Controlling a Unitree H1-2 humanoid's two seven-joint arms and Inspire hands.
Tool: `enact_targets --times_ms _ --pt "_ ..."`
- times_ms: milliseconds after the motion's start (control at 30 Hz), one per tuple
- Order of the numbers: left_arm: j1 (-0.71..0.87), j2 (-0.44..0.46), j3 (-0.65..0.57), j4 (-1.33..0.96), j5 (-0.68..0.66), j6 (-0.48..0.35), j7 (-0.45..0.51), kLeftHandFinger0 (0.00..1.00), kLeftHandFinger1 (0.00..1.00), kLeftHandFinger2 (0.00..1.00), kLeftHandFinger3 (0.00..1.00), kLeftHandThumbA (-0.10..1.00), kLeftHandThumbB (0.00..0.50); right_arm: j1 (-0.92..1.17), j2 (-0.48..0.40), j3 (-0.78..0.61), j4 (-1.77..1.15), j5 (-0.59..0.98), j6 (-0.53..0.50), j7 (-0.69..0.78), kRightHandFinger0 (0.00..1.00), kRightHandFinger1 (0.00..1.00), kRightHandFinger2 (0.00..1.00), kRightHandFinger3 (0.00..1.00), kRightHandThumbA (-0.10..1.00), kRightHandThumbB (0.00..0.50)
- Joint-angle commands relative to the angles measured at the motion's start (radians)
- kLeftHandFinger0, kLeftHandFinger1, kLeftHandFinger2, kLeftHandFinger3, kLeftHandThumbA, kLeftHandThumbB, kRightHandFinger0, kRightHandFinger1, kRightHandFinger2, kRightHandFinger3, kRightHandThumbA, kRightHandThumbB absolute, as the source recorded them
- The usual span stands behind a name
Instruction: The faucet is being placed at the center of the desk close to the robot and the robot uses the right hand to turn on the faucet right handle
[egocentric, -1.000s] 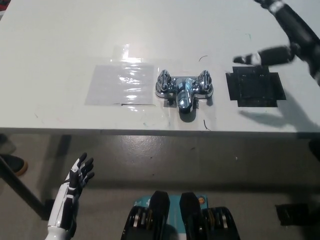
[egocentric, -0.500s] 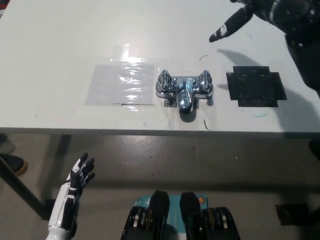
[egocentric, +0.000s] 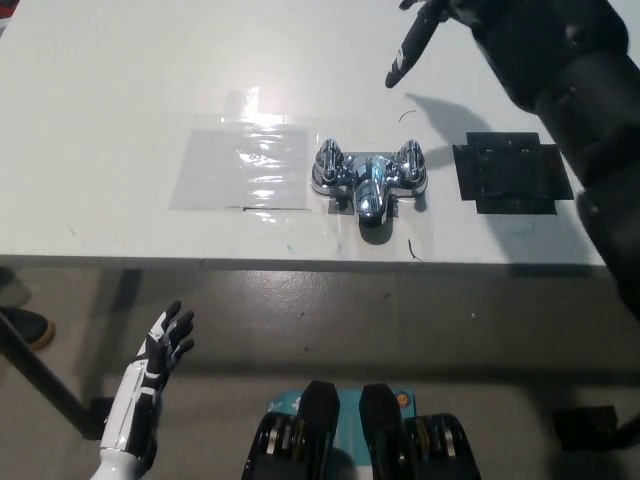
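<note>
A chrome faucet (egocentric: 368, 181) with two knob handles stands near the front edge of the white desk (egocentric: 120, 120), spout facing me. Its right handle (egocentric: 411, 163) is untouched. My black right hand (egocentric: 440, 25) hovers high over the desk's far right, beyond the faucet, fingers apart and one finger (egocentric: 408, 50) stretched left; it holds nothing. My white left hand (egocentric: 160, 350) rests low at the lower left, below the desk edge, open with fingers spread.
A clear glossy sheet (egocentric: 243, 166) is taped left of the faucet. A black taped square (egocentric: 511, 172) lies right of it, under my right forearm. A dark shoe (egocentric: 25, 325) shows on the floor at far left.
My right arm has swung from the right edge up and leftward over the desk, forearm now filling the upper right. The left hand barely shifted. The faucet has not moved.
</note>
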Motion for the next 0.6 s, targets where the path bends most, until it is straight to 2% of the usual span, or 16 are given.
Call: enact_targets --times_ms 0,67,167,300,333,400,433,467,500,567 --pt "-0.013 0.014 -0.012 -0.036 0.022 -0.046 -0.017 1.0 1.0 1.0 1.0 1.0 0.373 -0.079 0.008 0.014 0.032 -0.038 -0.043 -0.038 1.0 1.0 1.0 1.0 1.0 0.261" --pt "-0.014 0.014 -0.012 -0.036 0.023 -0.048 -0.017 1.0 1.0 1.0 1.0 1.0 0.372 -0.064 0.013 0.009 0.04 -0.031 -0.052 -0.032 1.0 1.0 1.0 1.0 1.0 0.238" --pt "-0.013 0.014 -0.01 -0.039 0.023 -0.049 -0.014 1.0 1.0 1.0 1.0 1.0 0.37 -0.05 0.021 0.004 0.057 -0.027 -0.038 -0.022 1.0 1.0 1.0 1.0 1.0 0.26" --pt "-0.016 0.012 -0.005 -0.041 0.024 -0.046 -0.01 1.0 1.0 1.0 1.0 1.0 0.373 -0.046 0.027 -0.017 0.077 -0.005 -0.021 0.014 1.0 1.0 1.0 1.0 1.0 0.249" --pt "-0.016 0.014 -0.006 -0.038 0.027 -0.048 -0.011 1.0 1.0 1.0 1.0 1.0 0.359 -0.038 0.022 -0.013 0.078 -0.008 -0.046 0.034 1.0 1.0 1.0 1.0 1.0 0.229" --pt "-0.017 0.014 -0.006 -0.034 0.027 -0.051 -0.012 1.0 1.0 1.0 1.0 1.0 0.365 -0.029 0.02 -0.005 0.077 -0.014 -0.09 0.049 1.0 1.0 1.0 1.0 1.0 0.177" --pt "-0.016 0.014 -0.006 -0.034 0.026 -0.053 -0.012 1.0 1.0 1.0 1.0 1.0 0.365 -0.025 0.021 0.002 0.078 -0.021 -0.106 0.052 1.0 1.0 1.0 1.0 1.0 0.171" --pt "-0.014 0.015 -0.006 -0.036 0.024 -0.051 -0.014 1.0 1.0 1.0 1.0 1.0 0.365 -0.022 0.023 0.004 0.079 -0.024 -0.102 0.049 1.0 1.0 1.0 1.0 1.0 0.18" --pt "-0.014 0.015 -0.006 -0.035 0.024 -0.051 -0.014 1.0 1.0 1.0 1.0 1.0 0.365 -0.018 0.028 0.014 0.082 -0.035 -0.084 0.042 1.0 1.0 1.0 1.0 1.0 0.219" --pt "0.006 0.009 -0.012 -0.04 0.032 -0.052 -0.012 1.0 1.0 1.0 1.0 1.0 0.37 0.011 0.035 -0.006 0.086 -0.015 -0.07 0.026 1.0 1.0 1.0 1.0 1.0 0.212"
